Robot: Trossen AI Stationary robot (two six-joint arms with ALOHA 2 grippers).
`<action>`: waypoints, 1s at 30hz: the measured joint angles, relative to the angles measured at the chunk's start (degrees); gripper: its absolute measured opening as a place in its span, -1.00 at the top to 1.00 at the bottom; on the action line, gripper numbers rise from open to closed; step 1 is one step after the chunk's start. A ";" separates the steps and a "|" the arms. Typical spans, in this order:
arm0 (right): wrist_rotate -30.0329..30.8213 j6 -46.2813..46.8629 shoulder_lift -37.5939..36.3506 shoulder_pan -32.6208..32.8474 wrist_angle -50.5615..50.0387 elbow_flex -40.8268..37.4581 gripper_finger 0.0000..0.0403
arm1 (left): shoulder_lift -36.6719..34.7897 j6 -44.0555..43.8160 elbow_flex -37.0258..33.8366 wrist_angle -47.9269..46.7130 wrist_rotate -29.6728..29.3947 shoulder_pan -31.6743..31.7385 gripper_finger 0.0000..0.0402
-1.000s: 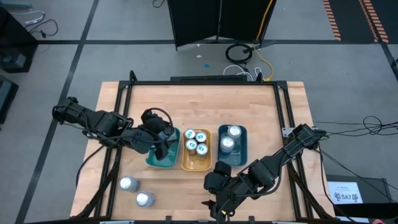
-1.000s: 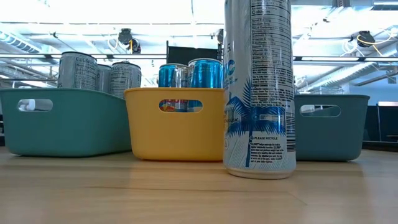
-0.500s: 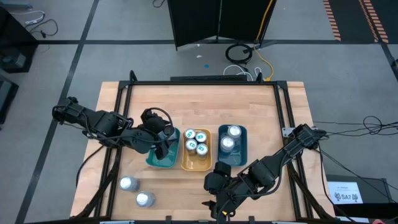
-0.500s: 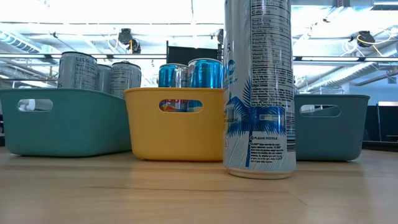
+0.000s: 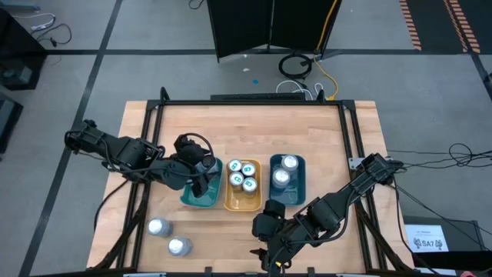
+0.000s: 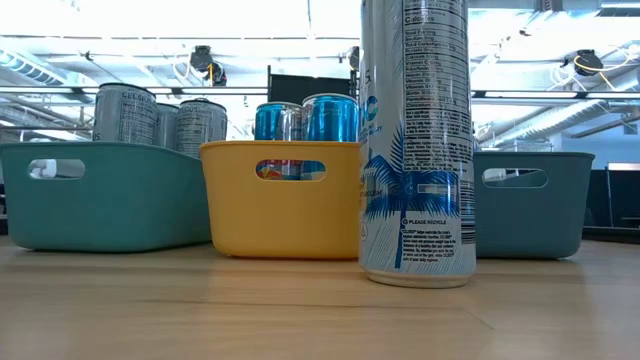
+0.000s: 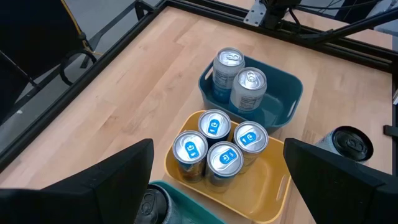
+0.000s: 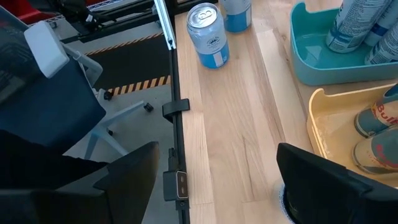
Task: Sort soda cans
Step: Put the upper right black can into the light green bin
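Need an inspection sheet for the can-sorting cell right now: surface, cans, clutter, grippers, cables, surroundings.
Surface: wooden table, bare around the trays.
Job's things: yellow tray holds four blue-topped cans; blue tray holds two silver cans; teal tray holds cans, count unclear; two loose cans near the table's front left; one can stands in front of the trays.
Clutter: nothing seen.
Grippers: left gripper open over the teal tray, holding nothing; right gripper open at the front edge, holding nothing.
Cables: coiled cable on the floor behind the table; more leads on the floor at right.
Surroundings: dark panel behind the table; no person seen.
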 joint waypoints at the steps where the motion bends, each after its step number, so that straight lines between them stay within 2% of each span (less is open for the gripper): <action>1: 0.00 -0.03 0.00 0.00 0.00 0.00 -0.58 | 0.00 0.00 0.00 0.07 0.00 0.00 -0.84; 8: 0.23 -0.26 0.00 -0.06 0.04 0.00 -0.58 | 0.24 0.90 0.00 0.73 0.07 -0.20 -0.84; 15: 0.74 -2.40 0.00 -0.27 0.79 0.00 -0.58 | 2.94 11.63 0.00 8.11 0.46 -3.14 -0.84; 20: 2.26 -1.03 0.00 0.46 0.13 0.00 -0.58 | 5.57 16.11 0.00 15.07 2.08 -4.79 -0.84; 24: 3.30 2.03 0.00 2.21 -4.00 0.00 -0.58 | 8.28 16.14 0.00 17.66 3.28 -6.20 -0.84; 30: 6.68 12.47 0.00 5.64 -17.23 -0.01 -0.58 | 12.73 16.07 0.00 20.96 5.28 -6.56 -0.84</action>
